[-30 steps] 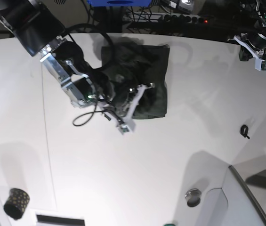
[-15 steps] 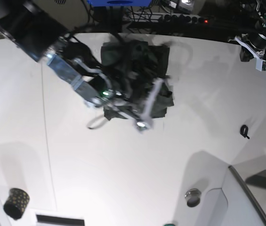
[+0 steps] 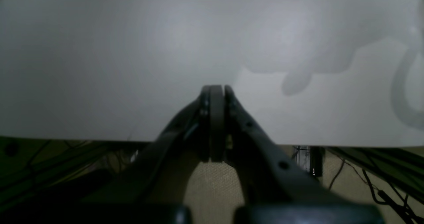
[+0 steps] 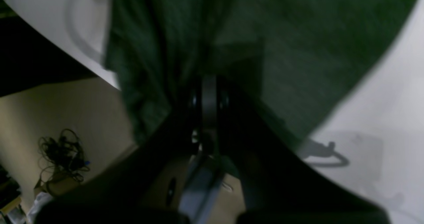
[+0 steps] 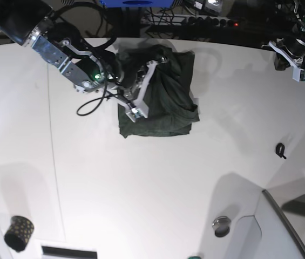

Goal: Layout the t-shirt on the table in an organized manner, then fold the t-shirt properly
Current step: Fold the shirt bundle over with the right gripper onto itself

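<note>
The right gripper pinches the t-shirt (no print readable); the left gripper is pressed together

Your right arm shows silver links, black housings, a looping black cable, green lights; dark gripper fingers carry small screws.

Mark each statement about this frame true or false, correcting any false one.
1. The right gripper is shut on the t-shirt. True.
2. The left gripper holds a sleeve. False: it is shut on nothing, away at the table edge.
3. The t-shirt lies spread out flat with both sleeves showing. False: it is a bunched, roughly square bundle.
4. A black gold-dotted cup stands apart from the t-shirt. True.
</note>
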Robot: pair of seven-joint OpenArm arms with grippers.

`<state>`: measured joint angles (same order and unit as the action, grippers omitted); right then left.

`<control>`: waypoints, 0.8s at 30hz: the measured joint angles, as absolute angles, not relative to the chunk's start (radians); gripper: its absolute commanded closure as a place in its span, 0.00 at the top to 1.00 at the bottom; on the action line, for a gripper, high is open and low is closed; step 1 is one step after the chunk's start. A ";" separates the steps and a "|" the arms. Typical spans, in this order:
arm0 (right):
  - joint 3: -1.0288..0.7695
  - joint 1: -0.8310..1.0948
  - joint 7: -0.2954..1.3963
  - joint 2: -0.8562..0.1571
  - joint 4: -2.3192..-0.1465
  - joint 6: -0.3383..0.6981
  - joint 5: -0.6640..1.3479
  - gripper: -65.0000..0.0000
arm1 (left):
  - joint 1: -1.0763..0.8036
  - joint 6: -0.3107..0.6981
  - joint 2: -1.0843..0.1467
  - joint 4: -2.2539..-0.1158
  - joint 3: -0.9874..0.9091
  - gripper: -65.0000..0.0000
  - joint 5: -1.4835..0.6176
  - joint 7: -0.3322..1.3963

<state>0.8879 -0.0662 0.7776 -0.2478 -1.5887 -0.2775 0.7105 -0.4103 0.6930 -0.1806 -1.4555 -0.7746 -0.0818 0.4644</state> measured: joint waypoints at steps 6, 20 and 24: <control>0.892 -0.072 0.779 -0.178 -1.429 -0.174 0.707 0.00 | -0.410 0.693 -0.181 -1.456 -0.775 0.00 -0.082 0.464; 1.067 -0.235 0.789 -0.001 -1.288 -0.106 0.642 0.00 | -0.411 0.693 -0.181 -1.455 -0.775 0.00 -0.082 0.464; 1.095 -0.270 0.789 0.014 -1.324 -0.043 0.642 0.00 | -0.411 0.693 -0.181 -1.455 -0.776 0.00 -0.082 0.464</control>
